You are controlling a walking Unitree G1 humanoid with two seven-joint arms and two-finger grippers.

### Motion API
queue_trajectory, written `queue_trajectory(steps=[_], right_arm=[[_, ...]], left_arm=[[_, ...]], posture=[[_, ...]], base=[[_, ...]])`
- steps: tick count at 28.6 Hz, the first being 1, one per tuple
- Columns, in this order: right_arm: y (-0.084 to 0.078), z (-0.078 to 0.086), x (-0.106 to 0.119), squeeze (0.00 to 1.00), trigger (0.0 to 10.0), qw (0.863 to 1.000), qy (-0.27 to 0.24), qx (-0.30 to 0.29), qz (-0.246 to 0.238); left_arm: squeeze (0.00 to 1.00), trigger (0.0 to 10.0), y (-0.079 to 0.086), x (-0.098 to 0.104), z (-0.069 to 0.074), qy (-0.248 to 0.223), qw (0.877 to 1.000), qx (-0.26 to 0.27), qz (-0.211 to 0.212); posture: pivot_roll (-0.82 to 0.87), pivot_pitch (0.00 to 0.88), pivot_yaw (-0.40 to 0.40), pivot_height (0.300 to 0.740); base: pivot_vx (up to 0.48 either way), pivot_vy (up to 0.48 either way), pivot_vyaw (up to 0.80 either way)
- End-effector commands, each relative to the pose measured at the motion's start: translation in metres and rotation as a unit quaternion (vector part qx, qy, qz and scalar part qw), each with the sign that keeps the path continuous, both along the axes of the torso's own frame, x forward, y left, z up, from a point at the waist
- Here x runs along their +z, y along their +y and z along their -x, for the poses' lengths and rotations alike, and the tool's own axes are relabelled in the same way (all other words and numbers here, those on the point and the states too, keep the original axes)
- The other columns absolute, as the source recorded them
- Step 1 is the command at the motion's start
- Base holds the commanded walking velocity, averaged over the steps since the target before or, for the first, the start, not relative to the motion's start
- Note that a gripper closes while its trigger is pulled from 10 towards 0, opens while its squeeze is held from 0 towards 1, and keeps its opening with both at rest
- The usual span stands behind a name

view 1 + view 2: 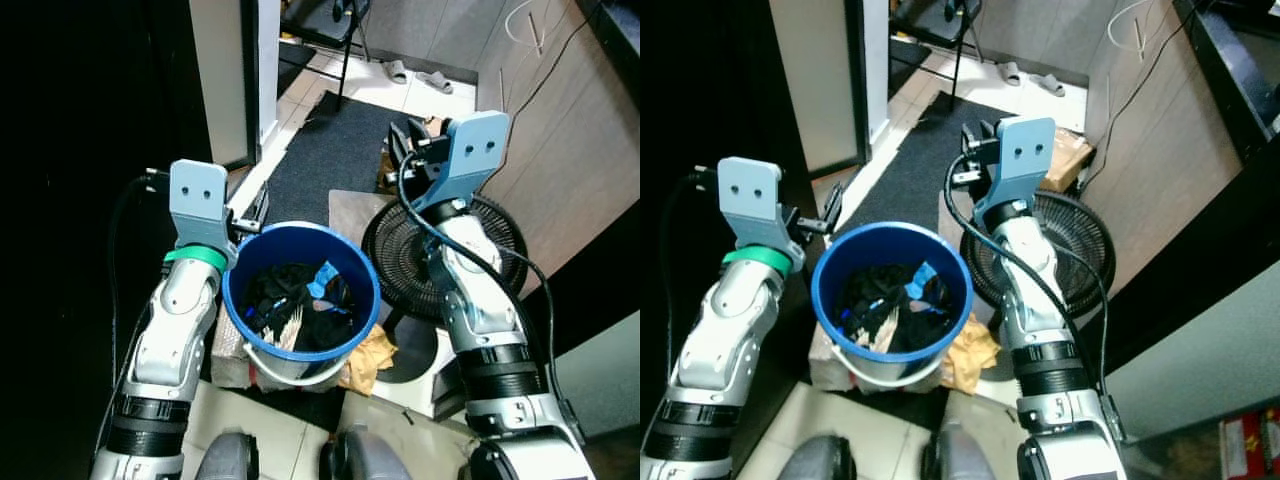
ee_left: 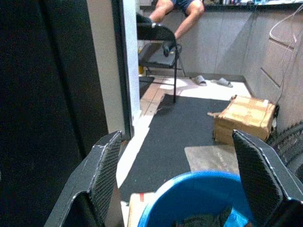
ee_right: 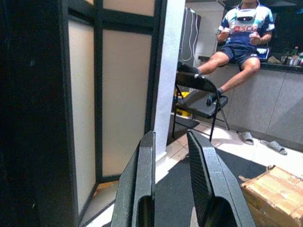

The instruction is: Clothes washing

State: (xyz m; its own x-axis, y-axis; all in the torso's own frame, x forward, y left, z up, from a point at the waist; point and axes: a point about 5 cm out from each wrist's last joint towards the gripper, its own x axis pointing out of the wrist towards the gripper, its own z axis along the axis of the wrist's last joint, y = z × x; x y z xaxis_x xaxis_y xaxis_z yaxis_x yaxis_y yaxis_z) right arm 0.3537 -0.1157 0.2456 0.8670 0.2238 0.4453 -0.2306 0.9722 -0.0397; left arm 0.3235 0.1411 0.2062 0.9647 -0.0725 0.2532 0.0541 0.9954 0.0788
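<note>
Blue bucket (image 1: 352, 262): on the floor between both arms, within reach for carrying.
Clothes (image 1: 298, 298): dark heap inside, awaiting washing.
Left end effector (image 2: 189, 179): spread wide just above the rim.
Right end effector (image 3: 171, 182): nearly pressed together, pinching nothing, raised beside the fan (image 1: 500, 235).

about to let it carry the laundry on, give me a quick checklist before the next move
1. Blue bucket upright, clothes inside: ok.
2. Left hand open, fingers just above the bucket's rim: ok.
3. Right hand nearly closed on nothing, raised above the fan: ok.
4. Firm hold on the bucket: not ok.
5. Path along the dark mat: cardboard box at its edge, person sitting beyond: not ok.
</note>
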Motion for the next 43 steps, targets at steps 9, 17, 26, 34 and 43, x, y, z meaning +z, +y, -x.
queue_trajectory(steps=[9,17,26,34,43], right_arm=[[-0.0033,0.0003,0.0,0.0,10.0,1.0,-0.001,-0.002,-0.004],[-0.0029,-0.0004,0.0005,0.0,10.0,1.0,-0.001,-0.001,-0.004],[-0.0031,-0.001,0.0011,0.0,10.0,1.0,-0.003,0.0,-0.004],[-0.0035,-0.0013,0.0018,0.0,10.0,1.0,-0.003,0.001,-0.003],[-0.0033,-0.0016,0.002,0.0,10.0,1.0,-0.003,0.003,-0.003]], left_arm=[[0.0,10.0,0.0005,-0.0002,-0.0007,0.003,1.0,0.004,-0.005],[0.0,10.0,0.0012,0.0003,-0.001,0.002,1.0,0.005,-0.006],[0.0,10.0,0.0011,0.0004,-0.0015,0.001,1.0,0.005,-0.006],[0.0,10.0,0.0008,0.0011,-0.0019,0.001,1.0,0.006,-0.005],[0.0,10.0,0.001,0.0023,-0.0028,0.0,1.0,0.009,-0.003]], posture=[[0.02,0.073,-0.021,0.58],[0.03,0.067,-0.022,0.55],[0.03,0.06,-0.025,0.52],[0.03,0.061,-0.026,0.49],[0.02,0.066,-0.026,0.455]], base=[[0.0,0.0,0.0],[0.0,0.0,0.0],[0.0,0.0,0.0],[0.0,0.0,0.0],[0.0,0.0,0.0]])
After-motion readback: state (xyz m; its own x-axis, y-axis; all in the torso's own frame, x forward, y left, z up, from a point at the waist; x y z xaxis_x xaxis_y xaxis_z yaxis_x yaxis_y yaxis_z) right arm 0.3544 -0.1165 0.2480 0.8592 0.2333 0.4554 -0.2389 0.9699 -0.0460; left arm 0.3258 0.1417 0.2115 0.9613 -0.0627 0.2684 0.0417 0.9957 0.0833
